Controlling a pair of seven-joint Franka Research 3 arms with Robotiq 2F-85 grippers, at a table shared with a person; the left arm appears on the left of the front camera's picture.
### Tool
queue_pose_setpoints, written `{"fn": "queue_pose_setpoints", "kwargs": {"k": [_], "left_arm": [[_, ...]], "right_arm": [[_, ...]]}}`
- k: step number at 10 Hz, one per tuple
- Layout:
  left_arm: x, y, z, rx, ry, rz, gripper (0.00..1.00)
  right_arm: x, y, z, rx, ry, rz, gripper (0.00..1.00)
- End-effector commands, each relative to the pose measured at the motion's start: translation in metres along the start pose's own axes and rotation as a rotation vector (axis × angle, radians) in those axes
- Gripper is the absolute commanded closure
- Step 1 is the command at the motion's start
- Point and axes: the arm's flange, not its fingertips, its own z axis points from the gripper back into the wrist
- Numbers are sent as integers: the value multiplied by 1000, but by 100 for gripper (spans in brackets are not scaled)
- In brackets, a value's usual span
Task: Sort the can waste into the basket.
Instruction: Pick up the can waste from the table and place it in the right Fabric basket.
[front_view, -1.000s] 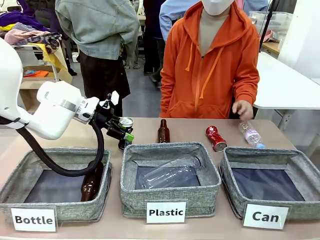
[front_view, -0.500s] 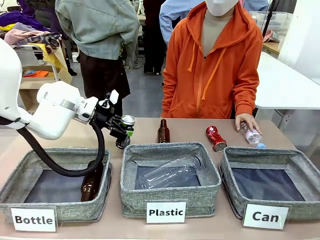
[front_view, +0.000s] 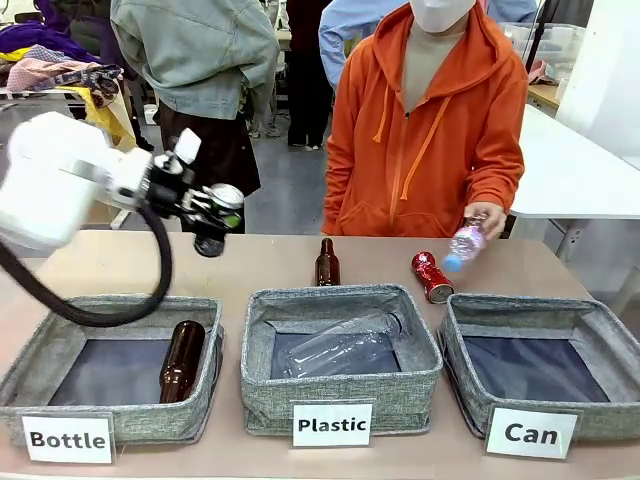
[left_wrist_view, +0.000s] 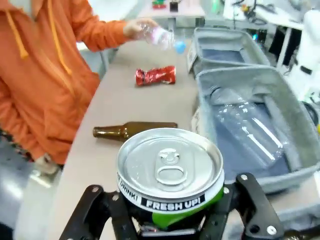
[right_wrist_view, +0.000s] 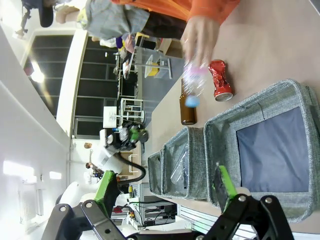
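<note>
Brown glass bottle in grey fabric "Bottle" basket; clear plastic bottle in "Plastic" basket; "Can" basket showing bare dark floor. Black silver-topped can clamped in left gripper, aloft. Dented red can on table just behind "Can" basket. Right gripper spread, unladen.

Two cans, two brown glass bottles, two clear plastic bottles, three grey baskets.

The white, rounded left arm trails a looping black cable to its black, green-padded 2-finger hand.
</note>
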Motion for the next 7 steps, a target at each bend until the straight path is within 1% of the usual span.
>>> {"fn": "queue_pose_setpoints", "kwargs": {"k": [1,2,3,4,5,6,7], "left_arm": [[34,-81,66,-13,83,-36,100],[44,-113,85,-28,143,-17,100],[49,-139,94,-45,191,-19,100],[50,-161,90,-107,192,-54,100],[48,-172,81,-122,194,-93,100],[45,-145,93,-54,176,-43,100],[48,-168,90,-90,196,-68,100]], "right_arm": [[3,1,0,26,-12,24,0],[3,1,0,26,-12,24,0],[3,1,0,26,-12,24,0],[3,1,0,26,-12,24,0],[3,1,0,26,-12,24,0],[3,1,0,26,-12,24,0],[3,1,0,26,-12,24,0]]}}
